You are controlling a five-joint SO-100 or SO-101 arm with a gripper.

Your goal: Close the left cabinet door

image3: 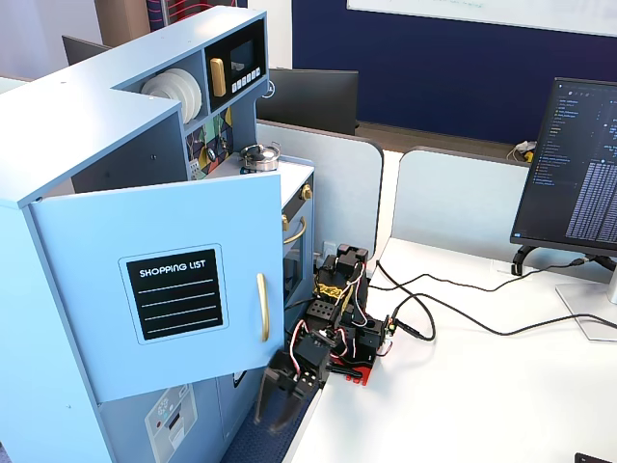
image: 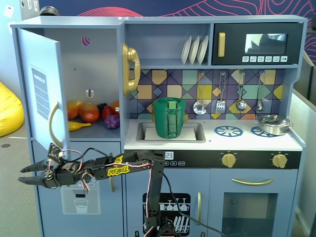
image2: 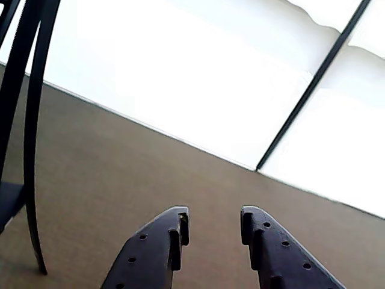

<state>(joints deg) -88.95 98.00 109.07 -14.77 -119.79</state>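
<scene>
The left cabinet door is light blue and stands swung wide open at the toy kitchen's upper left. In another fixed view its face shows the black "SHOPPING LIST" panel and the curved gold handle. My gripper is open and empty, reaching left below the door's bottom edge and apart from it. It also shows, blurred, under the door's lower free corner. In the wrist view the gripper has its fingers parted with only brown floor and bright window behind them; the door is out of that view.
Toy fruit lies inside the open cabinet. Below is the blue door with the dispenser graphic. A gold phone, a green cup in the sink, a monitor and cables are near. Dark chair legs show at the wrist view's left.
</scene>
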